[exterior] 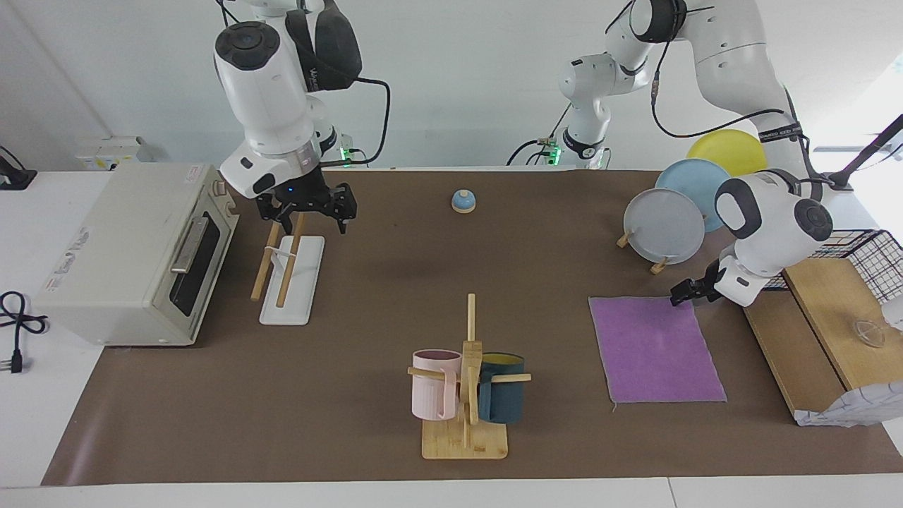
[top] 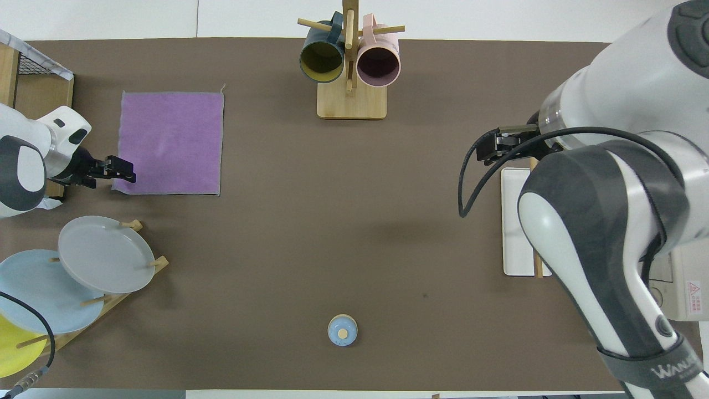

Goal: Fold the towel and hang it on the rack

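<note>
1. Hovering at the towel's (exterior: pixel 656 349) corner nearest the robots, the left gripper (exterior: pixel 683 291) is low; its fingers are apart.
2. From those fingers the towel lies flat, purple face up, spreading away from the robots.
3. The right gripper (exterior: pixel 310 212), fingers apart, hangs over the rack (exterior: pixel 293 281), well apart from the towel, so the left arm is nearer.

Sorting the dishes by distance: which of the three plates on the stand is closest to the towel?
The grey plate. It stands at the stand's towel-side end, just robotward of the towel; the blue plate and yellow plate stand nearer the robots.
</note>
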{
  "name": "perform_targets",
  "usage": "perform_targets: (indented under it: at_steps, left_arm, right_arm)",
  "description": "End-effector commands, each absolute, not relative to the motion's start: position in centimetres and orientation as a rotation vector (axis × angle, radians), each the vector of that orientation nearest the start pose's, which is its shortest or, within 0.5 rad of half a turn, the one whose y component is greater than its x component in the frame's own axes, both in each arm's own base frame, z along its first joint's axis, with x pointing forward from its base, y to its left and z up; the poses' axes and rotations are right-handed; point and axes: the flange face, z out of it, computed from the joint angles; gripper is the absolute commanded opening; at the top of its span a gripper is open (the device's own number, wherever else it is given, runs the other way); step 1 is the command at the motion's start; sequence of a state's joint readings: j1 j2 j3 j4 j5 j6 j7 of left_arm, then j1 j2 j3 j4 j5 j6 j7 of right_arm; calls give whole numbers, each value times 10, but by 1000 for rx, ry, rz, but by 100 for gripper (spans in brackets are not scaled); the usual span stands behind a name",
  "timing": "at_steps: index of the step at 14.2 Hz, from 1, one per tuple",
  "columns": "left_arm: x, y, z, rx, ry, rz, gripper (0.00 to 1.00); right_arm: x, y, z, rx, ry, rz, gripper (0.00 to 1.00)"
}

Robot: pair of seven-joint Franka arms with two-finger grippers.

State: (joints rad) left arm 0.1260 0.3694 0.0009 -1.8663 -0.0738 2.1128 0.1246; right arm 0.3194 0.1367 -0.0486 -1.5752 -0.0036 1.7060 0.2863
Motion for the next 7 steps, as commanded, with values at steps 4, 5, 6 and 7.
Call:
perform_targets:
  at_steps: [4,5,6,7]
  left_arm:
    - [611,78,294,-3245,-67,148,95]
    - [612,78,295,-3245,-66,145,95]
    - [616,78,299,-3245,-65,135,94]
    - [619,79,301,-3245,-59,128,91]
  right_arm:
    - [584,189,538,-3134,63,-12,100]
    - [583,190,538,-3132,61,-11,100]
    - [582,194,539,-3131,51,-12,100]
    - [580,199,538,-3127,40,-15,100]
